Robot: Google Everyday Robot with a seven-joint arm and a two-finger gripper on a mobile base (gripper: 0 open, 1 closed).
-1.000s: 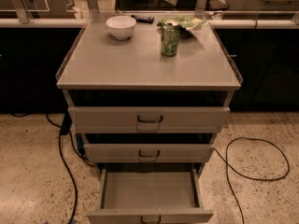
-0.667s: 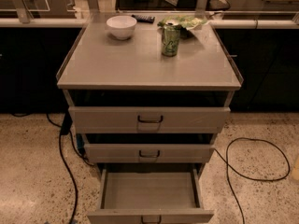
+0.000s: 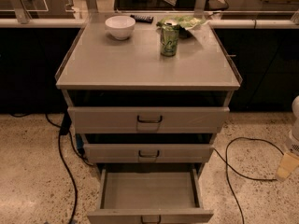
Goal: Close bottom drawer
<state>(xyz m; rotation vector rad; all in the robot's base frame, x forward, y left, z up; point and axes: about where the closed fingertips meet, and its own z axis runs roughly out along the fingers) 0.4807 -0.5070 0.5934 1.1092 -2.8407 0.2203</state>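
Note:
The bottom drawer (image 3: 149,215) of the grey-beige cabinet is pulled far out, and its empty tray (image 3: 148,189) shows from above. Its small dark loop handle (image 3: 150,220) sits at the centre of the front, cut by the lower edge of the view. My gripper (image 3: 286,166) shows at the far right edge as a white arm piece with a pale yellowish tip. It hangs above the floor, well to the right of the drawer and apart from it.
The top drawer (image 3: 148,119) and middle drawer (image 3: 148,153) are shut. On the cabinet top (image 3: 117,64) are a white bowl (image 3: 120,27), a green can (image 3: 169,39), a green bag (image 3: 184,21) and a dark remote (image 3: 141,18). Black cables (image 3: 64,171) lie on the speckled floor on both sides.
The white arm piece with the yellowish tip has come into view at the right edge. The cabinet and its drawers have not moved.

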